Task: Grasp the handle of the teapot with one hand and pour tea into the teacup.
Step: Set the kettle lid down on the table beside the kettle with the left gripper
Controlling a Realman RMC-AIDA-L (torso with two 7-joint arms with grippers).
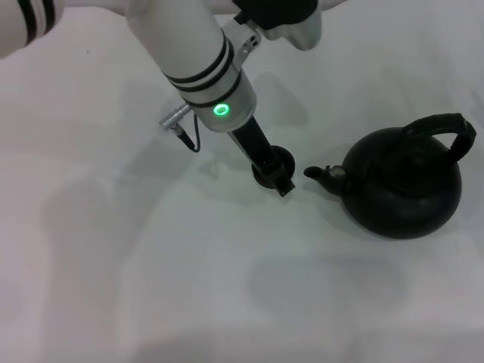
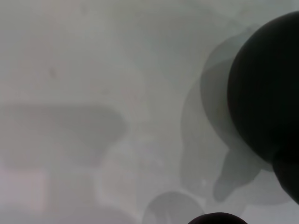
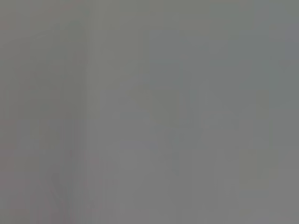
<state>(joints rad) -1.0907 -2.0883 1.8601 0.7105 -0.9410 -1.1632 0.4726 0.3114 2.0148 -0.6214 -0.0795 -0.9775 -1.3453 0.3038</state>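
The matte-black teapot [image 1: 401, 185] stands upright on the right of the white table, its spout [image 1: 321, 174] pointing left and its arched handle [image 1: 448, 127] free over the top. The tiny dark teacup [image 1: 281, 159] sits just left of the spout, partly hidden behind my left gripper [image 1: 278, 180]. That gripper reaches down from the upper left and is at the cup; its grip is hidden. In the left wrist view the teapot body [image 2: 266, 84] fills one side and the cup rim [image 2: 217, 218] shows at the edge. The right gripper is out of view.
The white table [image 1: 151, 287] stretches in front and to the left of the cup. My left arm's wrist, with a green light [image 1: 221, 110] and a cable plug [image 1: 175, 121], hangs over the table's middle. The right wrist view shows only blank grey.
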